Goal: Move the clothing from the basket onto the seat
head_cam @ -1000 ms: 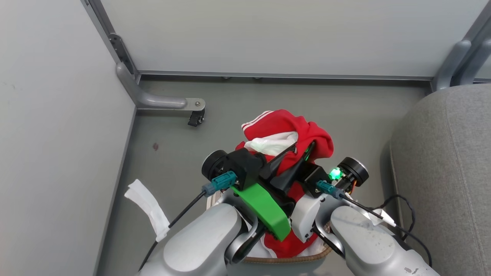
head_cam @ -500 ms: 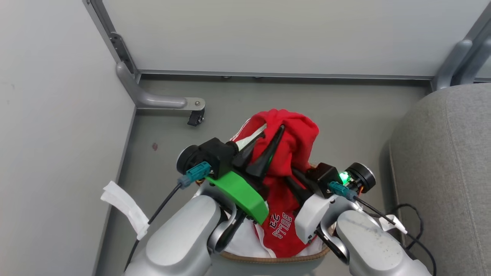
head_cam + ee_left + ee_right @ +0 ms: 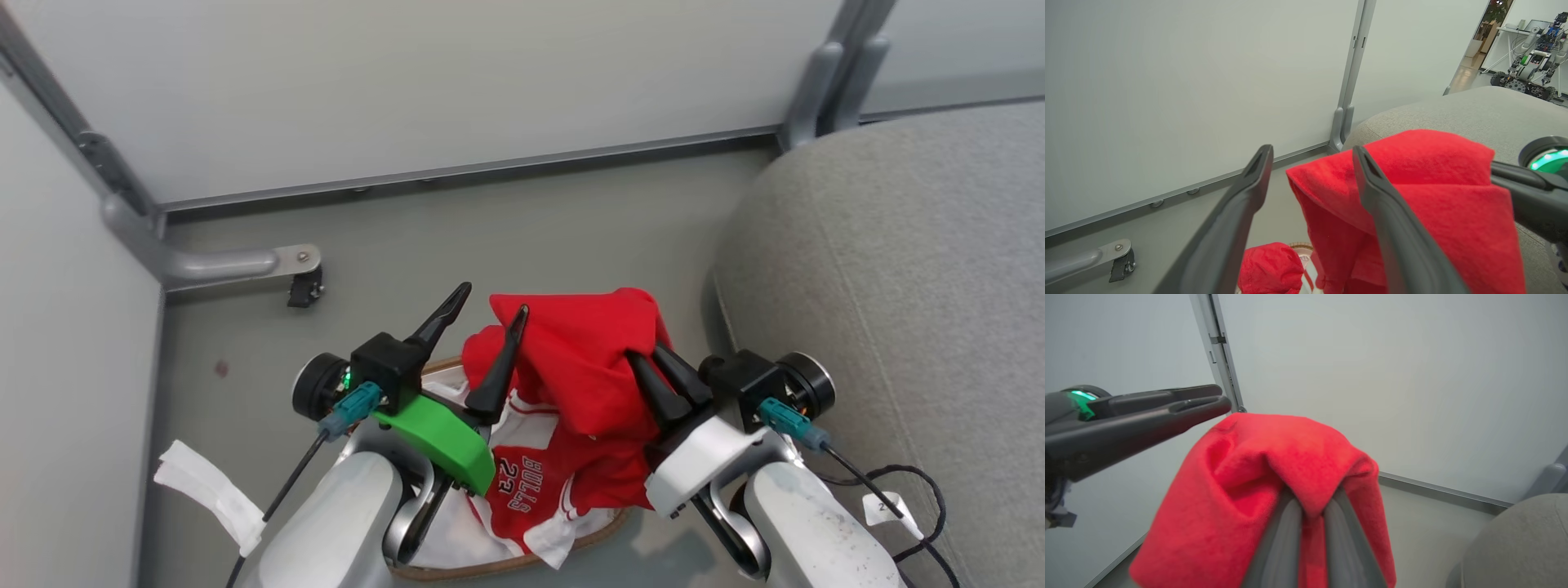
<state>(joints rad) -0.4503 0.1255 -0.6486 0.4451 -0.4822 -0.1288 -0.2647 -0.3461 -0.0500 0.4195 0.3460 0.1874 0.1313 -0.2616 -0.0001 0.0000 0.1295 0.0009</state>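
One red clothing (image 3: 584, 367) piece is hanging in a raised bunch above the one basket (image 3: 506, 563); its lower part, with the white "BULLS 23" lettering, is trailing down into the white liner (image 3: 457, 539); the right tool (image 3: 647, 359) is pinching the upper fold, two fingers pressed together on the cloth; the left tool (image 3: 493, 299) is standing spread apart just beside the bunch, gripping nothing, though whether its nearer finger is touching fabric is hard to tell; two pale forearms (image 3: 343, 523) are hiding much of the basket, leaving parts of its brown rim showing; the one grey seat (image 3: 898, 269) is sitting near the basket's right, cut off at the edge.
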